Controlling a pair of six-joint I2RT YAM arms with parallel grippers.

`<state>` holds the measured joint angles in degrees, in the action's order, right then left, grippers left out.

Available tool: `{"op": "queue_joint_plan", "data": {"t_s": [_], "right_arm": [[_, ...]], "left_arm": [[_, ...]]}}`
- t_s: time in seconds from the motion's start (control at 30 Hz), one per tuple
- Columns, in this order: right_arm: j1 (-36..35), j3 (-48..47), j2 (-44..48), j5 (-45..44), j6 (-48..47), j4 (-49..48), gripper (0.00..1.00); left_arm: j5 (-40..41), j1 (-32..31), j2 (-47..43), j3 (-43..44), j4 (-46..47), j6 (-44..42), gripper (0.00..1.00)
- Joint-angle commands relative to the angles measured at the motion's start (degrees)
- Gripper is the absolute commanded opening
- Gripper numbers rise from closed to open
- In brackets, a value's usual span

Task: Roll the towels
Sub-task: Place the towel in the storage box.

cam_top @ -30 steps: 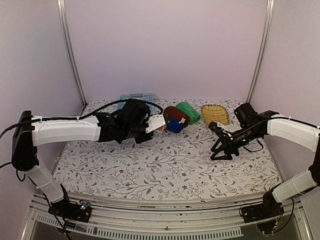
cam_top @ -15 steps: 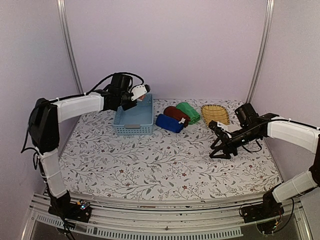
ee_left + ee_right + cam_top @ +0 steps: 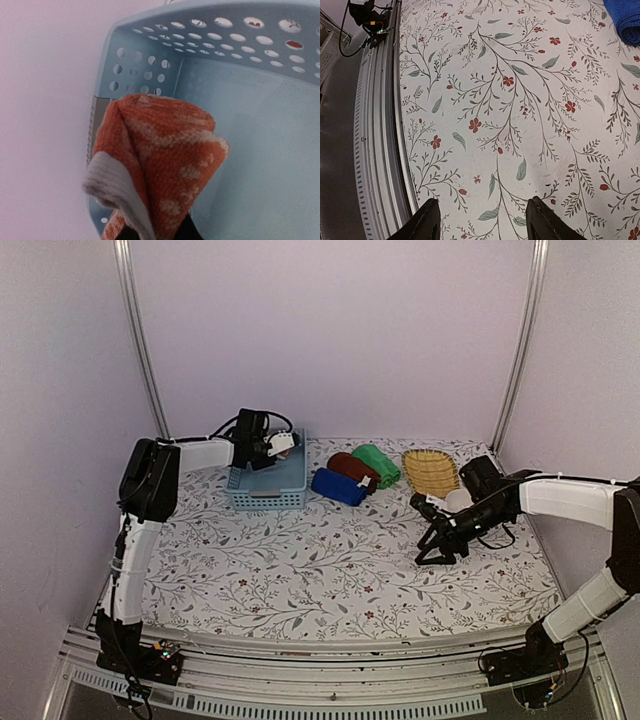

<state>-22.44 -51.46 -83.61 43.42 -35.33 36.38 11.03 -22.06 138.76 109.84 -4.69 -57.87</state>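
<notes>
In my top view the left arm reaches to the far left of the counter (image 3: pixel 300 570), and the left hand (image 3: pixel 276 447) is over the far part of the light blue basket (image 3: pixel 268 485). This hand is clenched on the orange towel (image 3: pixel 165 150). In the left wrist view I see the towel rolled up, orange with pale white marks and a white edge of cloth hanging at its lower left. The dark fingers pinch it from below, at the bottom edge of the picture. Behind the roll I see the inside of the basket, with holes in its walls and a smooth floor. Whether the roll touches that floor or hangs above it, I cannot tell.

Just right of the basket lie three other rolled towels, close together. The blue towel (image 3: pixel 338 486) is the nearest to me, the maroon towel (image 3: pixel 352 468) lies behind it, and the green towel (image 3: pixel 377 464) is to the right of the maroon one. The yellow wicker tray (image 3: pixel 430 470) stands just right of the green towel.

The right hand (image 3: pixel 482 225) is released, with its two fingers apart and nothing between them. It is low over the flowered counter on the right side, apart from the towels. In its wrist view a corner of the blue towel shows at the top right.
</notes>
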Motion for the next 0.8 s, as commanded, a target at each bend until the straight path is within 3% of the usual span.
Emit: {"op": "queue_joint_plan", "data": {"t_s": [0.0,0.33,0.6,0.77], "right_arm": [[0.3,-0.2,-2.6,0.3,0.0,-0.2,0.61],[0.3,-0.4,-5.1,0.3,-0.4,0.4,0.61],[0.3,-0.6,-6.3,1.0,-0.8,1.1,0.61],[0.3,-0.8,-6.6,1.1,-1.0,1.3,0.61]], "left_arm": [[-3.7,0.7,4.8,5.8,2.7,-3.1,0.02],[-2.5,1.3,13.4,11.9,6.9,-7.0,0.1],[-1.1,1.8,15.1,11.1,7.8,-7.1,0.38],[-2.6,1.6,14.3,10.9,6.0,-5.5,0.5]]}}
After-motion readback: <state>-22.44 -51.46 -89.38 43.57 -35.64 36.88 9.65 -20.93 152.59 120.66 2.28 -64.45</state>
